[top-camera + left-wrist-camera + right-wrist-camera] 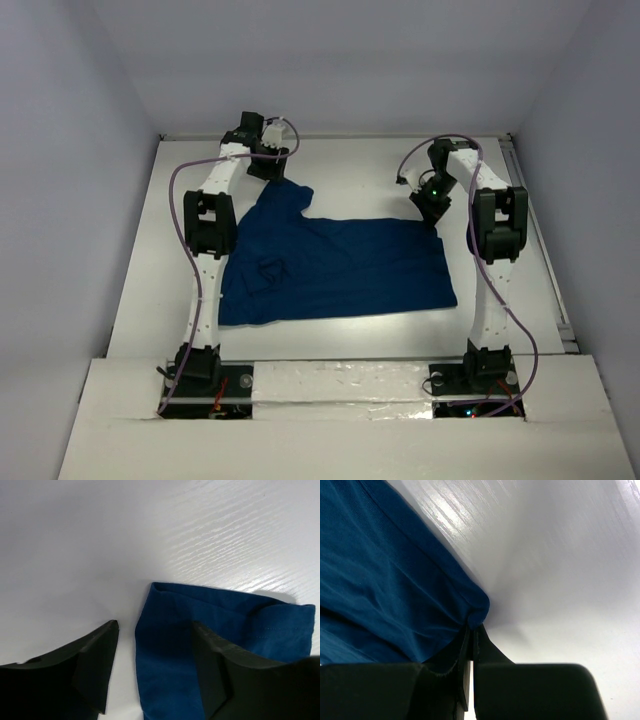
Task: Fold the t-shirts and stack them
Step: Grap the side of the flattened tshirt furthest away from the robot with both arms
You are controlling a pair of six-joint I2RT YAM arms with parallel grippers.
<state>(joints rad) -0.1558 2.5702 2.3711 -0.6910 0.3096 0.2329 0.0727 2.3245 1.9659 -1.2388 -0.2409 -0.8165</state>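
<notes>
The dark navy t-shirt (340,265) lies spread on the white table (350,170), plain side up, with one part reaching toward the far left; no print shows. My left gripper (268,170) is open at that far-left end. In the left wrist view the left gripper (155,625) straddles the cloth's edge (270,625): one finger (95,665) is over bare table, the other (220,665) over the cloth. My right gripper (437,222) is at the shirt's far right corner. In the right wrist view the right gripper (472,627) is shut, pinching that corner of the shirt (385,590).
Grey walls close in the table on the left, back and right. A metal rail (530,230) runs along the table's right edge. Purple cables (178,200) loop beside both arms. A white strip (340,380) covers the near edge by the arm bases.
</notes>
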